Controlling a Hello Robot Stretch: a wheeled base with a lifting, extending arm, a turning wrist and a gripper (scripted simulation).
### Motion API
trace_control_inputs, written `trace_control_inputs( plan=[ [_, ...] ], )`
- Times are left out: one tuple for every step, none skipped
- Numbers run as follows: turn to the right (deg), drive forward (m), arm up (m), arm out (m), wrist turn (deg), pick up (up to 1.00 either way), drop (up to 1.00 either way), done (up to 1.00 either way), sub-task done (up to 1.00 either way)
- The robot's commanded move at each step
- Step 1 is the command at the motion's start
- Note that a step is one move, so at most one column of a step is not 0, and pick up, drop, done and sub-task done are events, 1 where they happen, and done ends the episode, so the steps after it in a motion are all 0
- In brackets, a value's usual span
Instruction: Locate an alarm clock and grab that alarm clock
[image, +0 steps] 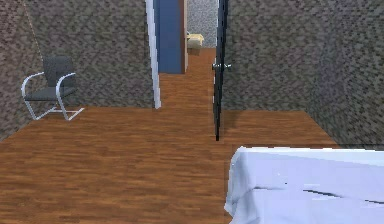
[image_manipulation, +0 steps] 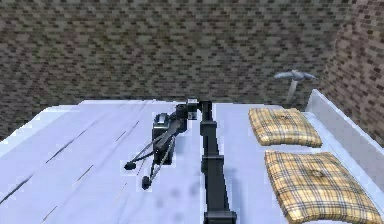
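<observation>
My arm (image_manipulation: 210, 160) rises as a dark bar over a bed with a white sheet (image_manipulation: 80, 150). The gripper (image_manipulation: 142, 172) lies left of the bar, and its thin fingers (image_manipulation: 150, 158) point down and left across the sheet. Only bare sheet lies behind its far end, so it holds nothing. In the forward view, a corner of the same white bed (image: 300, 185) fills the lower right.
Two yellow plaid pillows (image_manipulation: 285, 127) (image_manipulation: 320, 185) lie by the white headboard (image_manipulation: 340, 125), with a grey lamp-like shape (image_manipulation: 293, 78) behind. A dark door (image: 220, 80) stands ajar at a doorway (image: 172, 40), with a beige object (image: 196, 41) beyond. A grey metal-framed chair (image: 52, 88) stands on the wood floor (image: 120, 160).
</observation>
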Motion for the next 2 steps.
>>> trace_control_inputs(
  plan=[
    [0.0,0.00,0.00,0.00,45.0,0.00,0.00,0.00,0.00],
    [0.0,0.00,0.00,0.00,45.0,0.00,0.00,0.00,0.00]
  ],
)
